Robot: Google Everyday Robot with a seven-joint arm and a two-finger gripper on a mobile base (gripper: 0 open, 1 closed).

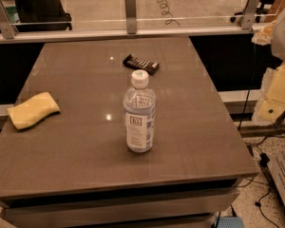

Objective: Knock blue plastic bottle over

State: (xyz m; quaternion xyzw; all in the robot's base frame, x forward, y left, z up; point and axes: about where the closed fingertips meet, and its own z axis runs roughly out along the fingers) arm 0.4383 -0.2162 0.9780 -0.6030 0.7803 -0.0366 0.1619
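Note:
The blue plastic bottle (139, 113) stands upright near the middle of the brown table (76, 146), a little toward the front. It is clear and pale blue, with a white cap and a white-and-blue label with a small dark square logo. My arm shows as pale, cream-coloured parts at the right edge of the view, beyond the table's right side. My gripper (270, 109) hangs there, well to the right of the bottle and apart from it.
A yellow sponge (33, 110) lies near the table's left edge. A dark snack bar (140, 63) lies behind the bottle. A glass railing with metal posts (130, 11) runs behind the table. Cables (256, 175) lie on the floor at the right.

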